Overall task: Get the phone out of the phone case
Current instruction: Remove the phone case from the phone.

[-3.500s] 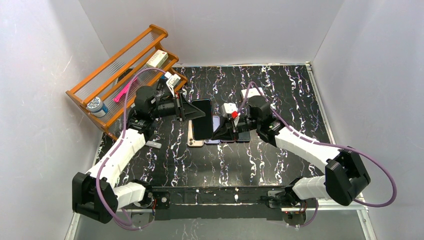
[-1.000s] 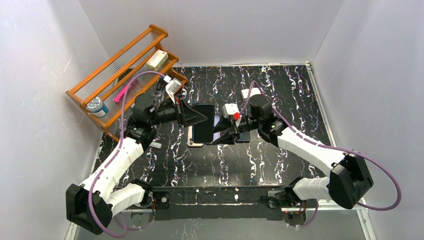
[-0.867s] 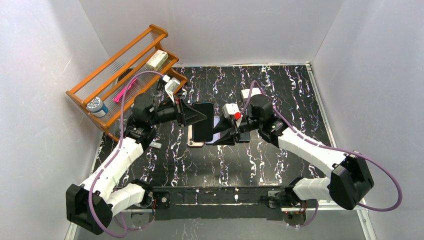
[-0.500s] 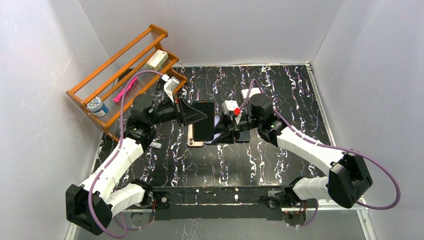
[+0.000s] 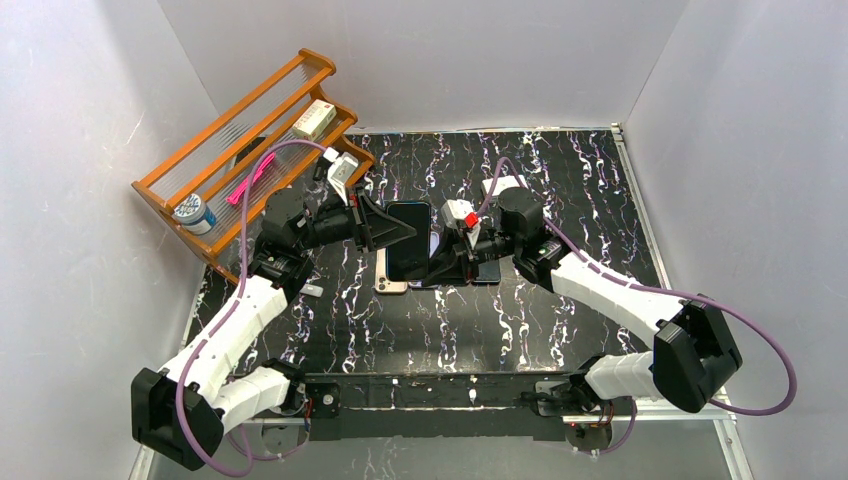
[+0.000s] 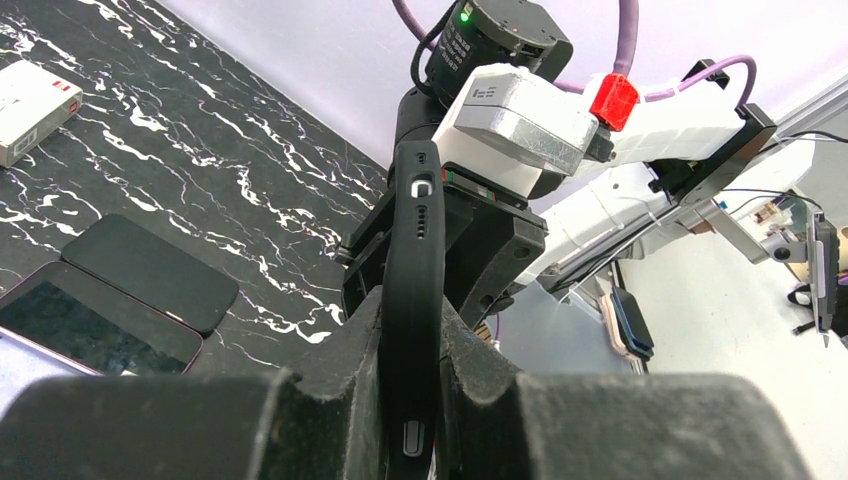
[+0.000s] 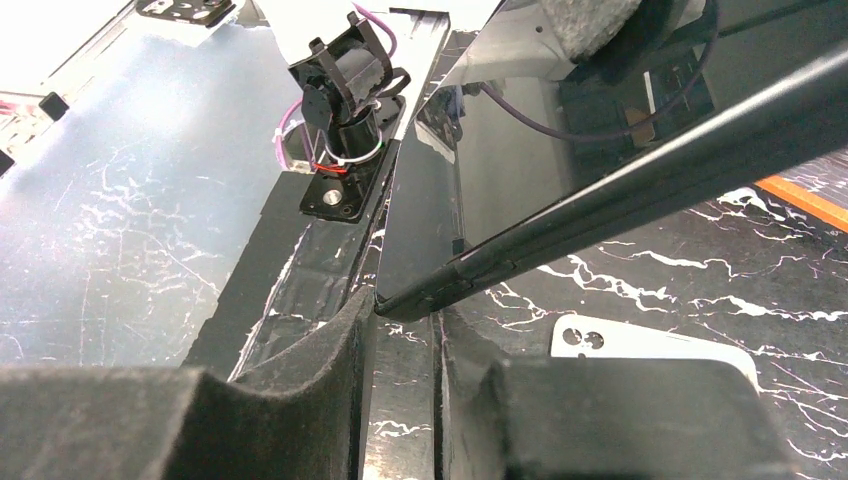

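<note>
A phone in a black case (image 5: 405,240) is held above the table by my left gripper (image 5: 385,228), which is shut on its edge. In the left wrist view the cased phone (image 6: 415,270) stands edge-on, clamped between my fingers (image 6: 350,350). My right gripper (image 5: 452,262) reaches in from the right. In the right wrist view the phone's lower corner (image 7: 410,300) sits between the tips of the narrowly spaced fingers (image 7: 330,340) and fills the gap. The glossy screen (image 7: 480,170) shows above that corner.
Several other phones lie on the black marbled table under the held one: a gold one (image 5: 390,284), dark ones (image 5: 487,270) (image 6: 150,270). A white case (image 7: 650,345) and a white box (image 6: 30,95) lie nearby. A wooden rack (image 5: 240,150) stands at the back left.
The left gripper has raised the cased phone slightly since 3.5 s ago. In the last second the right gripper has shifted up and closer to the phone's lower right corner.
</note>
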You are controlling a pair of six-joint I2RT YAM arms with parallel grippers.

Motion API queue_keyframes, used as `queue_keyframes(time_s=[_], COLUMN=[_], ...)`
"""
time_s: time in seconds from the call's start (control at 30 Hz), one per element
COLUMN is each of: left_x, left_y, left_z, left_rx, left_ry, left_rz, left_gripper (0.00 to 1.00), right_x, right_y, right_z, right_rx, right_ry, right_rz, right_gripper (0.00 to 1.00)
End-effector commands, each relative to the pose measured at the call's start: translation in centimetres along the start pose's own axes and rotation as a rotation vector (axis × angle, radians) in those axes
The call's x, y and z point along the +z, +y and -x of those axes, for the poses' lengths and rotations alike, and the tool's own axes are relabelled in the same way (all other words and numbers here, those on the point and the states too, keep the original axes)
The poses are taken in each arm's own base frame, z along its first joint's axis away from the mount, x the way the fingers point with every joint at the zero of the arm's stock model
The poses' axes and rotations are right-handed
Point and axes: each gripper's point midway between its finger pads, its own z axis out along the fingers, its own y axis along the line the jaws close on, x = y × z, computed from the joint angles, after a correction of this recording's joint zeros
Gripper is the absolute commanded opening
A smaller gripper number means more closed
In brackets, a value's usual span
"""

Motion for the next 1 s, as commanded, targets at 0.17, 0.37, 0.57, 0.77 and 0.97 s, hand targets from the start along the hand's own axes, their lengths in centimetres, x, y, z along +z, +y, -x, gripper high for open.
queue_keyframes(time_s=[0.17,0.37,0.57,0.77,0.97], left_x=[0.2,0.7,1.0,1.2,1.4], left_y=[-2.3,-1.9,-1.9,-1.3,-1.0], left_z=[1.5,0.7,0.3,0.0,-0.6], left_rx=[-0.034,-0.108,-0.145,-0.182,-0.213], left_ry=[-0.042,-0.016,0.001,0.011,0.029], left_rz=[-0.052,-0.051,-0.056,-0.037,-0.036], left_gripper=[0.0,0.0,0.0,0.0,0.0], right_x=[0.3,0.1,-0.1,-0.2,-0.9], right_y=[-1.6,-3.0,-4.3,-4.9,-6.7], right_z=[2.8,3.5,3.8,4.7,5.7], right_rx=[-0.198,-0.302,-0.382,-0.436,-0.504], right_ry=[-0.027,-0.01,0.027,0.029,0.047], right_rz=[-0.031,-0.082,-0.122,-0.148,-0.255], right_gripper=[0.01,0.01,0.01,0.01,0.01])
